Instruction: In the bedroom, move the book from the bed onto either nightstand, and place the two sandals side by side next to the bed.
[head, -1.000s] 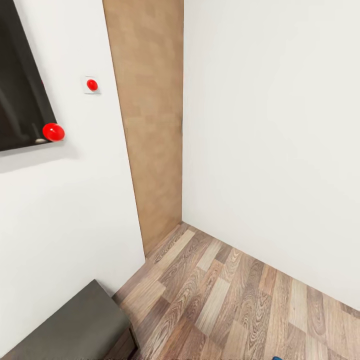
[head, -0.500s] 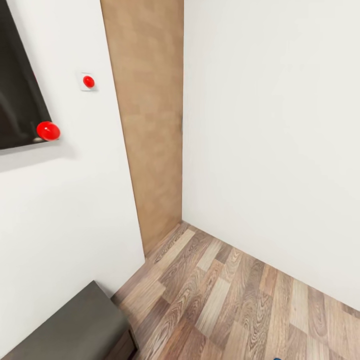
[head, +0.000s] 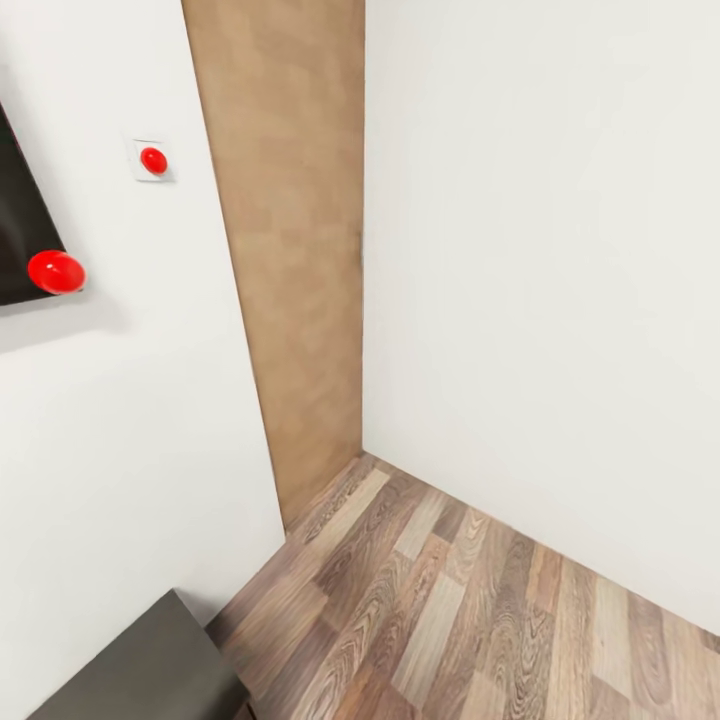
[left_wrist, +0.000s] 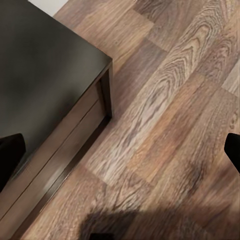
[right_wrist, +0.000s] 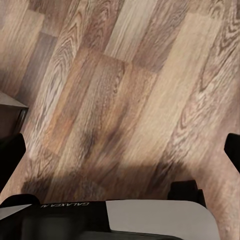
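I faced a corner of the bedroom: brown door (head: 290, 250) between white walls, open wood floor (head: 470, 610) beyond the dark cabinet (head: 150, 665). The left gripper (left_wrist: 120, 150) hung past the cabinet's edge, the right gripper (right_wrist: 120, 150) above bare floor; both jaws were wide and held nothing.

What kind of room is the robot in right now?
Probably a corner of a room in a home: white walls, a wood-plank floor, a brown wooden door and a low dark cabinet beside the wall.
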